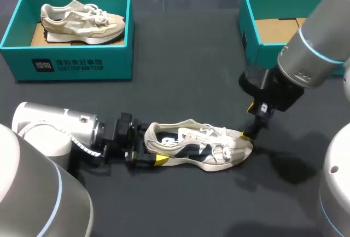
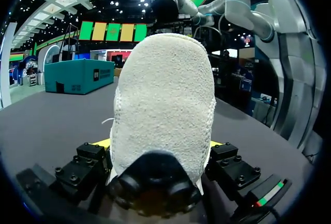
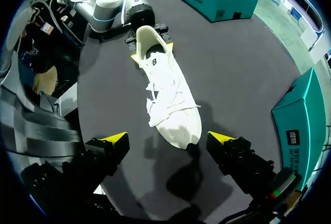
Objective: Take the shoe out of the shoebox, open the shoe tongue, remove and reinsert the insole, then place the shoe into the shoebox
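Both wrist views show my left gripper [image 2: 159, 144] pinching shoe [image 1: 202, 144] heel; right gripper [image 3: 168, 140] spread above toe, left shoebox [image 1: 76, 64] well apart.

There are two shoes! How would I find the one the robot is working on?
On the dark table, look at the near middle. The white shoe lies there, its heel held by the left gripper. The beige shoe sits inside a teal box; this one has a dark side and lies outside any box.
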`<control>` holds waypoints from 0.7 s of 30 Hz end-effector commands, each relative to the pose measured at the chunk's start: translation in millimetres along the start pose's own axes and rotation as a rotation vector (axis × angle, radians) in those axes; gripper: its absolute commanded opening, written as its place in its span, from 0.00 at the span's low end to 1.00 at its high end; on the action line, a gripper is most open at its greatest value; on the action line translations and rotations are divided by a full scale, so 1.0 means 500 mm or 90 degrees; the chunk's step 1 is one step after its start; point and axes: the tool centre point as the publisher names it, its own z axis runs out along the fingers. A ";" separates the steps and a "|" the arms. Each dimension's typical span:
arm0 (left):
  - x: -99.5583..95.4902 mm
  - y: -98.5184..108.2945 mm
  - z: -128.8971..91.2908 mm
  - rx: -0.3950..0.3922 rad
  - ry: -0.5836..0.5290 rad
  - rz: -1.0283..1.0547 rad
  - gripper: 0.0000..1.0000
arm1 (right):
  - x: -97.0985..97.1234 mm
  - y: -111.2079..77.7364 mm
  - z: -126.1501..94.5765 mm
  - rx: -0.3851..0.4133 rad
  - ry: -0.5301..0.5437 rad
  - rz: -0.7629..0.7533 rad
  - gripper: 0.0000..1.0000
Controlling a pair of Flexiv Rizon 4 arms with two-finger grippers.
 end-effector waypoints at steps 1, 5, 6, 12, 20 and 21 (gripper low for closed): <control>-0.001 0.000 0.000 -0.001 -0.001 0.000 0.00 | 0.029 0.069 -0.035 0.116 -0.049 0.084 1.00; -0.001 0.000 0.000 -0.001 -0.001 0.000 0.00 | 0.055 0.114 -0.049 0.152 -0.092 0.184 1.00; -0.001 0.000 0.000 -0.001 -0.001 0.000 0.00 | 0.058 0.123 -0.049 0.151 -0.093 0.202 1.00; -0.001 0.000 0.000 -0.001 -0.001 0.000 0.00 | 0.080 0.150 -0.040 0.202 -0.129 0.393 1.00; -0.001 0.000 0.000 -0.001 -0.001 0.000 0.00 | 0.099 0.165 -0.027 0.264 -0.155 0.488 1.00; -0.001 0.000 0.000 -0.001 -0.001 0.000 0.00 | 0.099 0.165 -0.027 0.264 -0.155 0.488 1.00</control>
